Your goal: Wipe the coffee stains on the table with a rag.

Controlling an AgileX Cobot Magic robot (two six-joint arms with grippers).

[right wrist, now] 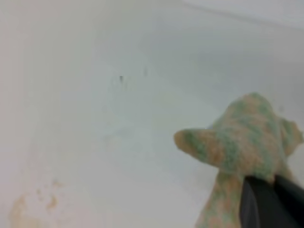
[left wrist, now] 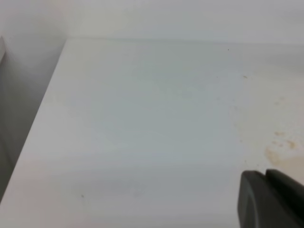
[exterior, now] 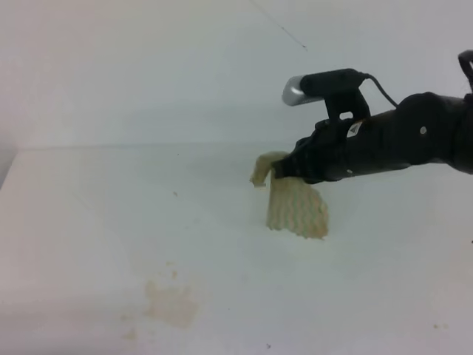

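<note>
My right gripper (exterior: 284, 169) is shut on the rag (exterior: 297, 207), a beige cloth with pale green zigzag stripes. The rag hangs from the jaws above the white table (exterior: 89, 222), its lower edge near the surface. In the right wrist view the rag (right wrist: 242, 137) bunches up in front of the dark fingertips (right wrist: 259, 204). The coffee stains (exterior: 171, 303) are a tan puddle with small specks, to the front left of the rag and apart from it. They also show in the right wrist view (right wrist: 28, 209) and in the left wrist view (left wrist: 279, 145). My left gripper (left wrist: 265, 178) shows only as two dark fingers pressed together, empty.
The white wall (exterior: 148, 66) rises behind the table. The table's left edge (left wrist: 42, 104) drops off beside a grey wall. A few dark specks (exterior: 175, 194) dot the tabletop.
</note>
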